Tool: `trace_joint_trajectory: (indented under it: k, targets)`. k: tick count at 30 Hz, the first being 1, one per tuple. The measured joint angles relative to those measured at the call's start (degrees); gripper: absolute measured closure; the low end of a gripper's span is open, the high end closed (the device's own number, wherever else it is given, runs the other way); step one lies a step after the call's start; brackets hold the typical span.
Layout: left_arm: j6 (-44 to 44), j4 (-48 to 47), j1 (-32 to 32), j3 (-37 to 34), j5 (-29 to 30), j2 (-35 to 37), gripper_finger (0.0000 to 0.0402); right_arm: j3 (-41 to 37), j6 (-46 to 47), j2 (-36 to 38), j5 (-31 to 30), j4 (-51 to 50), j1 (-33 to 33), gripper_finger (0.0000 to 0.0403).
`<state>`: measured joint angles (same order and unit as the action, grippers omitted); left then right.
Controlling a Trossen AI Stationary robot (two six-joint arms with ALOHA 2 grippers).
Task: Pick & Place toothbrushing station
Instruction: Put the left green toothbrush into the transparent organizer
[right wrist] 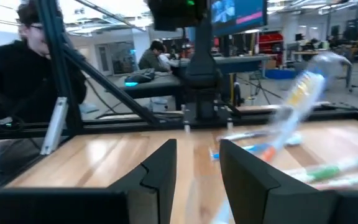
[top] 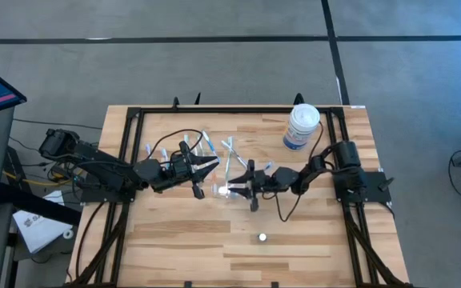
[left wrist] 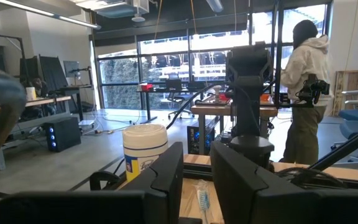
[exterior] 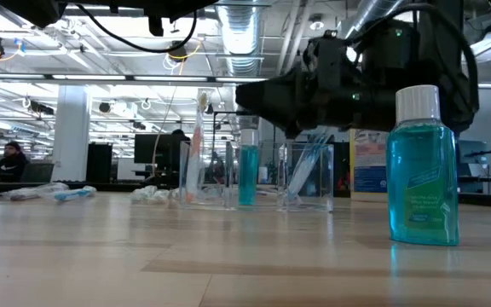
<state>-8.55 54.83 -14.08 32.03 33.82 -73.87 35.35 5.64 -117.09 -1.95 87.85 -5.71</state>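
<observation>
Clear cup (top: 222, 190) mid-counter holds few brushes; most toothbrushes (top: 160, 150) loose left of cup. Left gripper (top: 207, 166) open, right gripper (top: 232, 190) open at cup.

White tub (top: 302, 126) at table's (top: 174, 240) far edge; mouthwash bottle (exterior: 423, 167), perhaps nearer.

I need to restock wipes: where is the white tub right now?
In the high view the white tub stands upright near the table's far right corner, just beyond the right arm's base.
</observation>
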Motion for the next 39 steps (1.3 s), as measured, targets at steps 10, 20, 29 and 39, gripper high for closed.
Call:
trace_joint_trajectory:
  k: [10,20,29,39]
  targets:
    - [0.0,0.0,0.0,0.0,0.0,0.0,0.0326,0.0,-1.8,11.7,0.7,-18.1,-2.3,0.029]
    - [0.0,0.0,0.0,0.0,0.0,0.0,0.0326,0.0,-0.8,22.6,0.6,-32.7,-2.8,0.029]
    - [0.0,0.0,0.0,0.0,0.5,0.0,0.0326,0.0,0.4,30.6,0.5,-41.4,-1.4,0.029]
    - [-0.2,-2.3,0.0,0.0,7.9,0.4,0.0326,0.0,1.0,36.1,0.5,-48.2,-0.7,0.029]
